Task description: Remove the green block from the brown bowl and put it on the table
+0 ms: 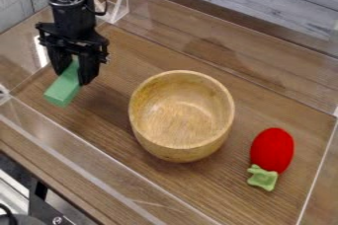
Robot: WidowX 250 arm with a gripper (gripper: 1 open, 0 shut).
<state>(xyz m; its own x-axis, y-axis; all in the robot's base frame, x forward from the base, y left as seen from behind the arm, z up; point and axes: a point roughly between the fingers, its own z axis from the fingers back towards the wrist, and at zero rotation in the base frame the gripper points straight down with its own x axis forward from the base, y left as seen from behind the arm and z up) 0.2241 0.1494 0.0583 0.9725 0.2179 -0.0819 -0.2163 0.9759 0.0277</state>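
Observation:
The green block (61, 89) is at the left of the table, left of the brown bowl (183, 114). My gripper (78, 73) points straight down over it and is shut on the block's upper end. The block's lower end is at or just above the table surface; I cannot tell whether it touches. The wooden bowl stands upright with nothing inside it.
A red strawberry-like toy with green leaves (271, 151) lies to the right of the bowl. Clear plastic walls (158, 194) border the wooden table (251, 71) on its front, left and right sides.

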